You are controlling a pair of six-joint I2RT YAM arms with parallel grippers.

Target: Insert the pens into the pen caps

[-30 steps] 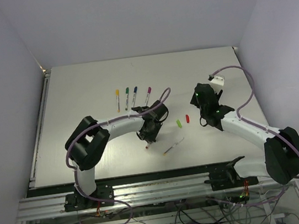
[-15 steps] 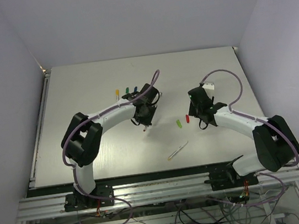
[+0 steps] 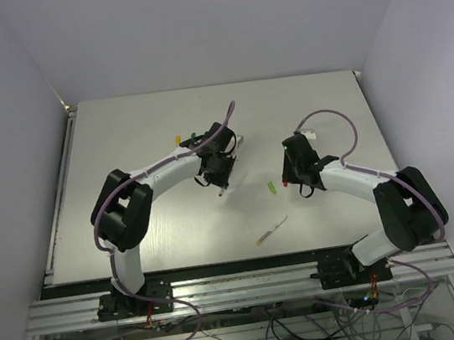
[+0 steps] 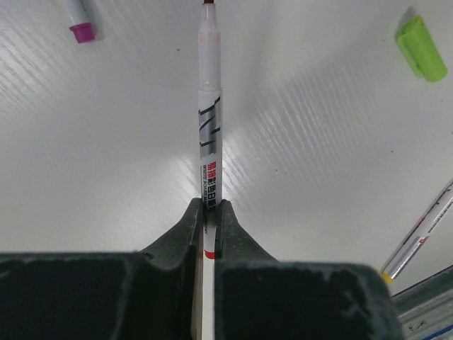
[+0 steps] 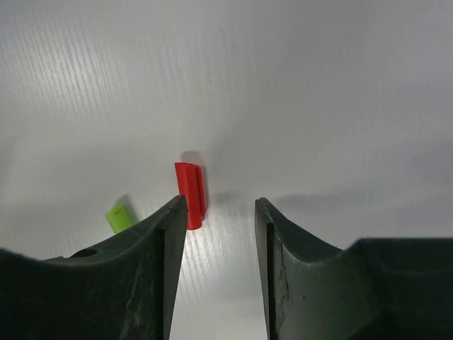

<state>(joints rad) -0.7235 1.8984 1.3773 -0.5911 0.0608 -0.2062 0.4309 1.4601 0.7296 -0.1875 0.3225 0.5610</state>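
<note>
Right gripper (image 5: 221, 209) closes in on the red cap (image 5: 190, 184)
Left gripper (image 4: 209, 209) pinches the pen (image 4: 209, 106); right jaws, half-narrowed, seemingly hold nothing yet.

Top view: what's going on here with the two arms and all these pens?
The left gripper is shut on a pen, held by its rear end with the tip pointing away over the table. The right gripper is open and low over a red cap, which lies close to one finger and is not gripped. A light green cap lies beside it, and another loose pen lies nearer the arms' bases. No pen is entering a cap yet.
</note>
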